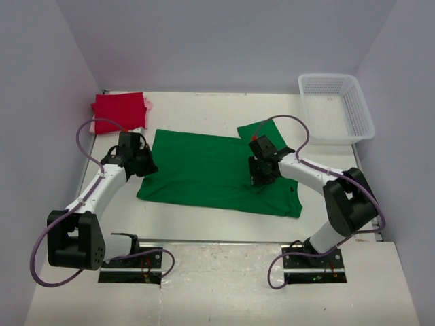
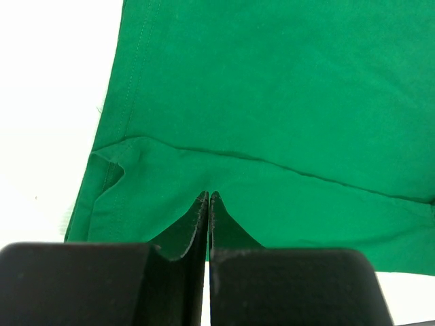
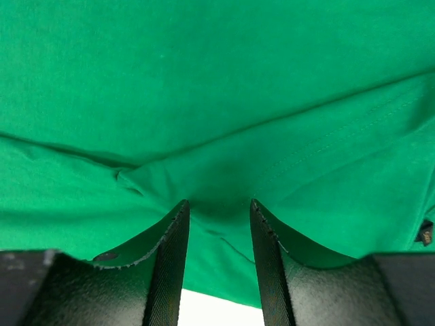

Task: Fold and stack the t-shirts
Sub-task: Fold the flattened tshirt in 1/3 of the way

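Left gripper (image 2: 207, 198): jaws pressed together, tips in the air above the left edge of the green t-shirt (image 1: 204, 166). I can't tell whether any cloth is actually pinched. Right gripper (image 3: 219, 204): jaws part-way apart, straddling a small pucker of the same shirt, nothing clamped.

The shirt lies spread mid-table between the arms. One layer is turned over along the edge under both wrists, and a sleeve (image 1: 253, 129) pokes out at the back.

My read: mid-fold, and the right side has no grip yet. I'd press the right tips down so both layers go in, then close. I'd also confirm the left really has cloth before lifting. Raise both ends evenly and keep the edge taut, or the fold will skew.

The red t-shirt (image 1: 121, 109) sits folded back-left on the pink t-shirt (image 1: 149, 104); probably the stack target. White mesh basket (image 1: 361, 112) is back-right, so steer clear of it.
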Robot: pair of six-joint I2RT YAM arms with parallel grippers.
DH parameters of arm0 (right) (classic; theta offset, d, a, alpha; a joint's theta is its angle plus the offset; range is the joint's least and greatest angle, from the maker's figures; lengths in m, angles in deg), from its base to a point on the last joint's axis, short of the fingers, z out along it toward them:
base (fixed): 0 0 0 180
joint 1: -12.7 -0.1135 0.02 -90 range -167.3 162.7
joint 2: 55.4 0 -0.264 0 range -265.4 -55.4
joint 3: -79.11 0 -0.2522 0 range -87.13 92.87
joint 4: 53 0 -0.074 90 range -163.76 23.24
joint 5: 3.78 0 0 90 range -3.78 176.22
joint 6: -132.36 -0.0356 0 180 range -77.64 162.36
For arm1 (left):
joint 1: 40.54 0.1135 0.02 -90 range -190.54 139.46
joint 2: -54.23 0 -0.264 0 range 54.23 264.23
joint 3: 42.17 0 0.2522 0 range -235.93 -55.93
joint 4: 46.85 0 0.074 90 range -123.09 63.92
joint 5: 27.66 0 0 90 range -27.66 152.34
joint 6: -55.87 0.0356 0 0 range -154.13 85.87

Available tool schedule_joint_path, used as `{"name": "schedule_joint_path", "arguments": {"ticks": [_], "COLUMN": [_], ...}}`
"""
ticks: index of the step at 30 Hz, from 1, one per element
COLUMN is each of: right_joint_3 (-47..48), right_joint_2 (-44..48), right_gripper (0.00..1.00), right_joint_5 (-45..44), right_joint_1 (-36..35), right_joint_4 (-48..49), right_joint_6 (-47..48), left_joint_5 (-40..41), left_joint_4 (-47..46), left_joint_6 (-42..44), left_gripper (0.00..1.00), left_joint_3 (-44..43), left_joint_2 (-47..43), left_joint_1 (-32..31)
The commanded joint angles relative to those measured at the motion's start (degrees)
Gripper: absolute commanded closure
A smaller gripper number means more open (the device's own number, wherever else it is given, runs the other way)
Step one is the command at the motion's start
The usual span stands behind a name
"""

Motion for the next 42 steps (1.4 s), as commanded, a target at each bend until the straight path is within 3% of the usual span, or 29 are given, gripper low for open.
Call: {"name": "schedule_joint_path", "arguments": {"ticks": [1, 10, 13, 15, 17, 20, 21, 22, 28, 42], "right_joint_3": [-1.0, -2.5, -2.3, -1.8, -1.6, -1.1, -1.1, -1.3, -3.9, -4.8], "right_joint_2": [0.0, -0.5, -0.7, -1.0, -1.0, -0.7, -0.3, 0.6, 4.2, 2.7], "right_gripper": [0.59, 0.67, 0.81, 0.96, 1.00, 1.00, 0.96, 0.85, 0.71, 0.62], "right_joint_5": [1.1, 1.6, 1.2, 0.8, 0.8, -0.2, -0.8, -1.8, -1.9, -4.3], "right_joint_1": [-0.8, -1.8, -2.0, -2.1, -2.1, -2.4, -2.6, -3.1, -5.8, -6.5], "right_joint_4": [2.7, 3.8, 3.5, 3.2, 3.0, 2.3, 2.1, 1.9, 2.0, 1.5], "right_joint_6": [-1.0, -2.0, -2.2, -2.2, -2.0, -2.1, -2.2, -2.5, -4.3, -6.9], "left_joint_5": [-0.4, -0.1, 0.2, 0.0, -0.3, -0.2, -0.2, -0.2, -0.5, -1.6], "left_joint_4": [-1.1, -1.0, -1.2, -1.3, -1.5, -1.4, -1.4, -1.3, -1.6, -0.8], "left_joint_6": [0.9, 1.3, 1.3, 1.3, 1.3, 1.4, 1.6, 1.6, 1.4, 1.5], "left_gripper": [1.00, 1.00, 1.00, 1.00, 1.00, 1.00, 1.00, 1.00, 1.00, 1.00], "left_joint_3": [-0.4, -0.1, 0.1, 0.3, 0.5, 0.6, 0.6, 0.6, 0.9, 0.6], "left_joint_2": [-1.4, -1.4, -1.3, -0.9, -0.9, -0.9, -1.1, -1.2, -1.2, -2.6], "left_joint_1": [-0.3, -0.3, -0.3, -0.3, -0.3, -0.3, -0.3, -0.3, -0.3, -0.3]}}
